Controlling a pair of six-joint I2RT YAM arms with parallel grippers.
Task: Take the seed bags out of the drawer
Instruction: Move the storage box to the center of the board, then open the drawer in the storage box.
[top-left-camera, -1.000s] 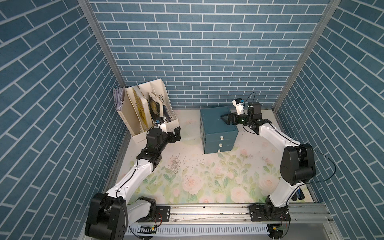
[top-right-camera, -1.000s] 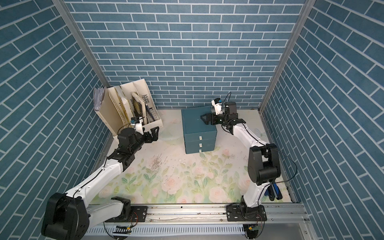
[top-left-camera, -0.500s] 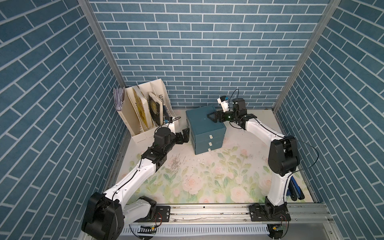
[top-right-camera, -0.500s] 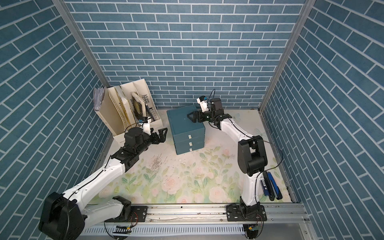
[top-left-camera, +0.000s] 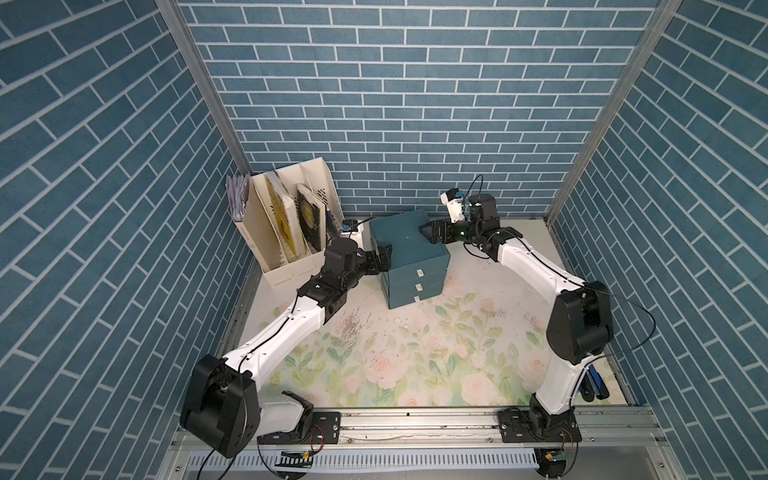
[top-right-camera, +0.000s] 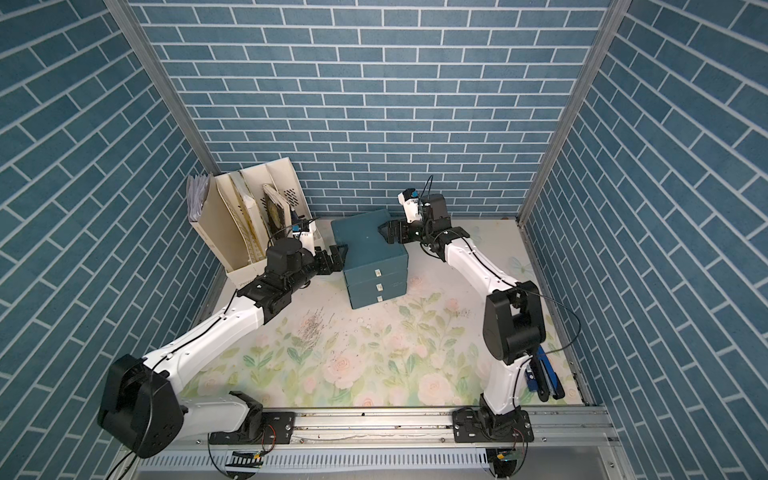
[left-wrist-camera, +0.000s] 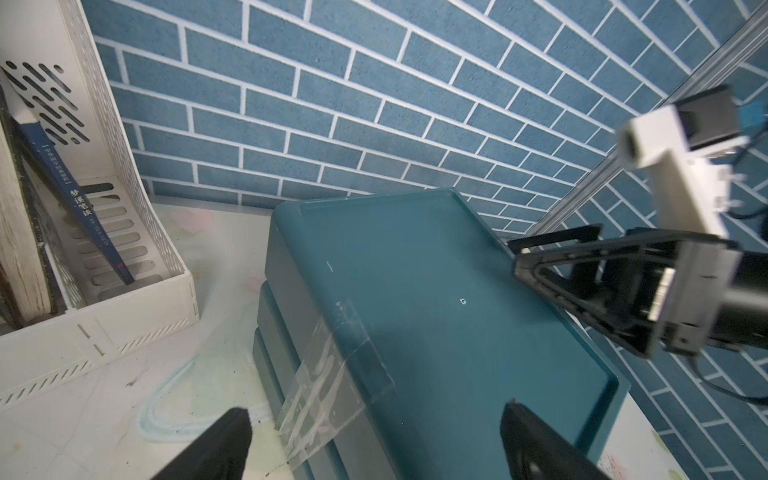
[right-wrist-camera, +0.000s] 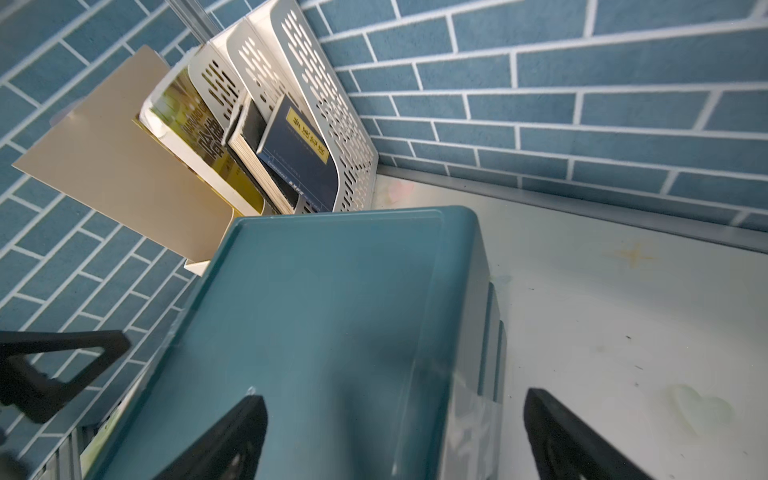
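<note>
Left fingers (left-wrist-camera: 226, 442) and right fingers (right-wrist-camera: 237, 436), spread empty, flank the closed drawer unit (top-left-camera: 405, 245), likely to steady it.

The drawer chest (top-left-camera: 405, 245) sat mid-back on the mat (top-left-camera: 415, 353); the file rack (top-left-camera: 258, 226) stood left of it in the rear corner, books (top-left-camera: 311, 218) standing inside.

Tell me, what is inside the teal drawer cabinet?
Nothing inside shows. All three drawers of the teal drawer cabinet are shut, so their fronts cover the contents; no seed bags are visible. Only clear tape lies over its top edge.
</note>
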